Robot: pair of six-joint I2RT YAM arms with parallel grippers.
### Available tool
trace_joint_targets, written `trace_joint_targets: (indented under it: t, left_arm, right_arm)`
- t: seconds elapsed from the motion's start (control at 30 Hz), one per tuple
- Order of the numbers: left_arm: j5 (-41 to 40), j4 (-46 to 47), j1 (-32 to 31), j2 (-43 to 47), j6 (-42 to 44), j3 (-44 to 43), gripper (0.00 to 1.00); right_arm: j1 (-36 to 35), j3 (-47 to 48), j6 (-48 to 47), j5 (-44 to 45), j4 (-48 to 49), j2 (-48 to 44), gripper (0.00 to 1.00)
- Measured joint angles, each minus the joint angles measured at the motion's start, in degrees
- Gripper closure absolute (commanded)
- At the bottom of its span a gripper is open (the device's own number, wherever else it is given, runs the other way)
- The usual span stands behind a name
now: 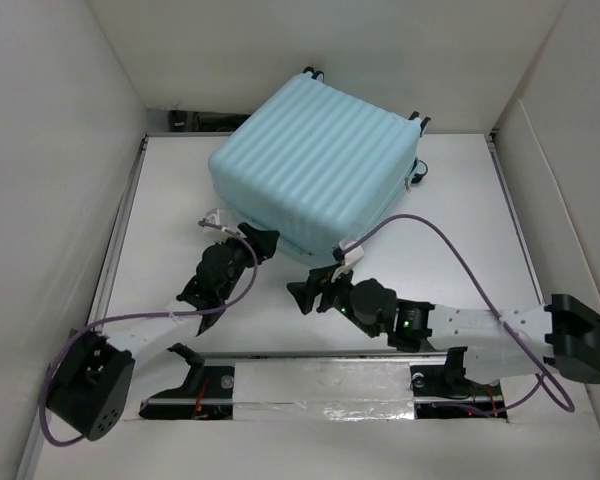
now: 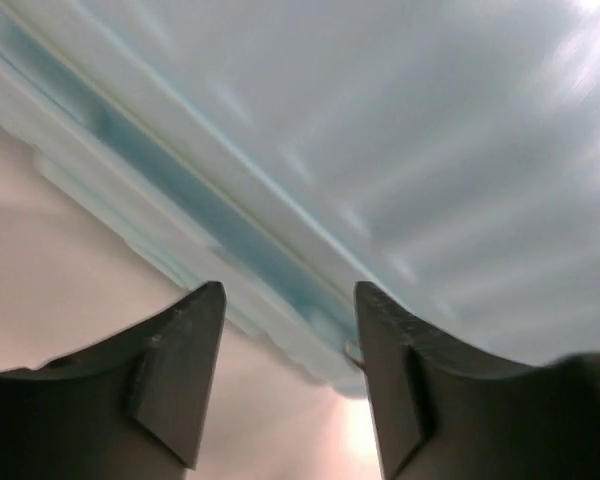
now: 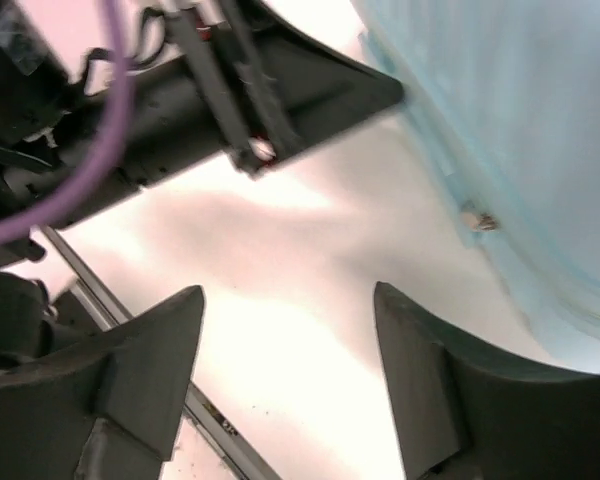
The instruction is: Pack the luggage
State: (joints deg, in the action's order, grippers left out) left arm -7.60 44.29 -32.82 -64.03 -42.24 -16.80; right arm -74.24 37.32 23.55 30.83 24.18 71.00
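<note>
Top external view: luggage (image 1: pixel 315 165) closed, upper centre, on tabletop (image 1: pixel 460 220).
Left end effector (image 1: pixel 263 240): parted, empty, at near seam.
Right end effector (image 1: pixel 306 292): wide, empty.
Risk: slipping off smooth shell, shoving luggage away.

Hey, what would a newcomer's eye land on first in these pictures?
The big pale aqua ribbed luggage dominates, lying closed at the far middle of the white table. The left gripper and right gripper hover open at its near edge, holding nothing.
</note>
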Motion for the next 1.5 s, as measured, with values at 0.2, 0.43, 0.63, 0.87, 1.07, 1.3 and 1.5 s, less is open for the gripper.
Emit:
trace_joint_targets:
  t: [0.2, 0.43, 0.63, 0.87, 1.07, 1.3, 1.5]
  left_arm:
    - [-3.32, -10.21, 6.29, 13.03, 1.42, -4.17, 0.37]
    - [1.79, -9.55, 24.0, 8.33, -6.05, -13.18, 0.34]
    - [6.19, -12.26, 31.63, -12.07, -10.51, -30.93, 0.31]
    - [9.27, -23.02, 34.14, -34.51, -7.08, -56.46, 0.27]
    - [15.5, -38.66, 37.05, -56.63, 0.42, -86.14, 0.26]
    - [23.06, -47.87, 36.98, -68.76, 4.22, -96.5, 0.26]
    - [25.46, -41.72, 33.27, -66.1, 3.32, -84.85, 0.28]
  right_arm:
    - [1.14, -2.01, 0.17, -0.02, -6.6, -11.37, 0.99]
    - [17.55, -2.03, -1.66, 0.37, -12.5, -22.67, 1.0]
    - [39.56, -3.13, -0.66, -5.03, -12.83, -24.02, 1.0]
    - [54.1, -2.38, 0.79, -12.74, -11.96, -8.04, 1.0]
    - [61.44, 3.34, 0.68, -18.93, -10.84, 3.76, 1.0]
    - [66.18, 11.54, 0.68, -24.41, -8.31, 15.3, 1.0]
    - [68.67, 21.81, -1.38, -30.71, -9.44, 27.78, 1.0]
